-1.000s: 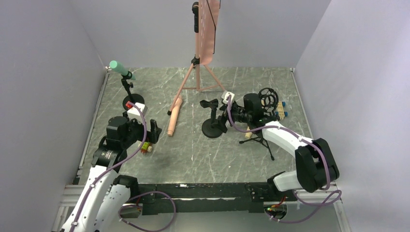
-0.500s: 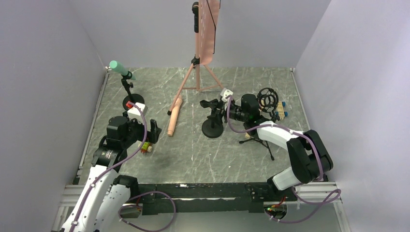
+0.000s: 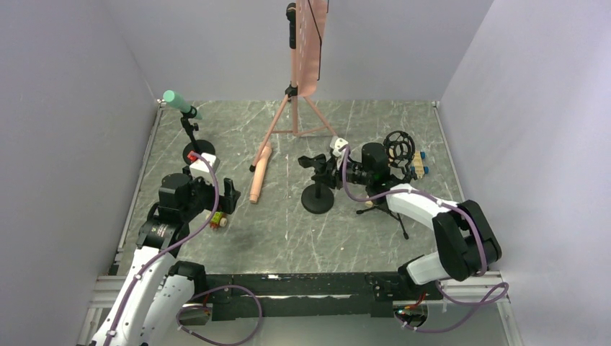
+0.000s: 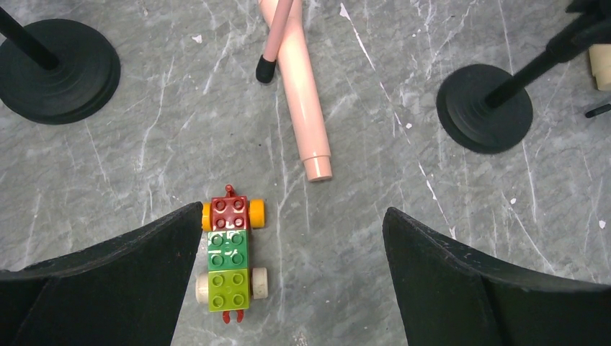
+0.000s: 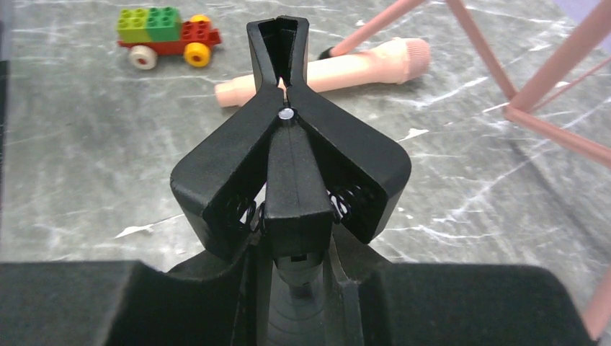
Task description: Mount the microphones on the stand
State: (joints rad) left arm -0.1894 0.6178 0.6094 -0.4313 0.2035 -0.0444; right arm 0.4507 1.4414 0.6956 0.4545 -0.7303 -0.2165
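A teal-green microphone (image 3: 176,101) sits clipped on the far-left stand (image 3: 197,152). The pale pink microphone (image 3: 259,174) (image 4: 302,94) (image 5: 339,68) lies flat on the table beside a pink tripod leg. My right gripper (image 3: 333,168) (image 5: 302,277) is shut on the neck of the middle black stand (image 3: 318,200), just under its spring clip (image 5: 288,144), which holds nothing. My left gripper (image 3: 225,202) (image 4: 292,238) hangs wide open over the table, holding nothing. A tan piece (image 3: 369,204) shows under my right arm, mostly hidden.
A multicoloured block toy (image 4: 229,252) (image 3: 216,220) lies by my left finger. A tall pink music stand (image 3: 295,108) rises at the back centre. A black shock mount on a small tripod (image 3: 398,148) stands behind my right arm. Walls close in on three sides.
My right gripper has closed from wide open onto the middle stand's neck, and the stand's base has shifted slightly nearer. My left arm has not moved.
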